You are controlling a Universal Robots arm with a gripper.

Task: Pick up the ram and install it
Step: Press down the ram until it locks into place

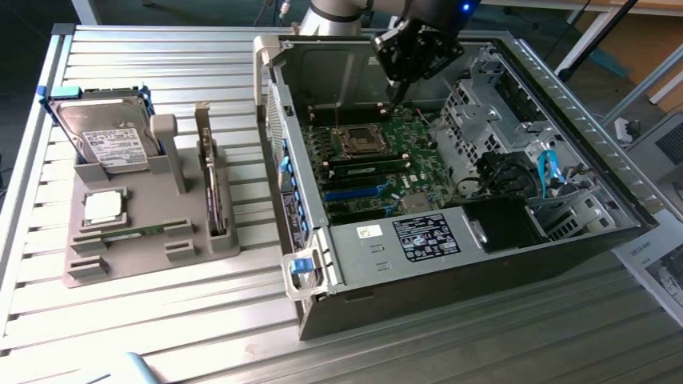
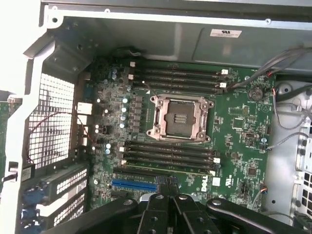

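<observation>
The ram (image 1: 133, 233) is a thin green stick lying on edge in the grey holder (image 1: 128, 260), at the exterior view's left. My gripper (image 1: 394, 98) hangs inside the open computer case (image 1: 427, 264), high above the far part of the green motherboard (image 1: 417, 160) and far from the holder. Its black fingers (image 2: 161, 209) are shut with nothing between them. In the wrist view my gripper (image 2: 168, 187) hovers over the motherboard (image 2: 239, 136), near the memory slots (image 2: 168, 156) beside the empty processor socket (image 2: 181, 118). One slot holds a seated memory stick (image 2: 195, 170), which the exterior view also shows (image 1: 369, 168).
The holder also carries a silver hard drive (image 1: 101, 136), a square processor chip (image 1: 104, 206) and an upright card (image 1: 217, 200). Case walls, a drive cage (image 1: 481, 104) and blue cables (image 1: 546, 172) surround the motherboard. A slatted metal table (image 1: 160, 320) lies underneath.
</observation>
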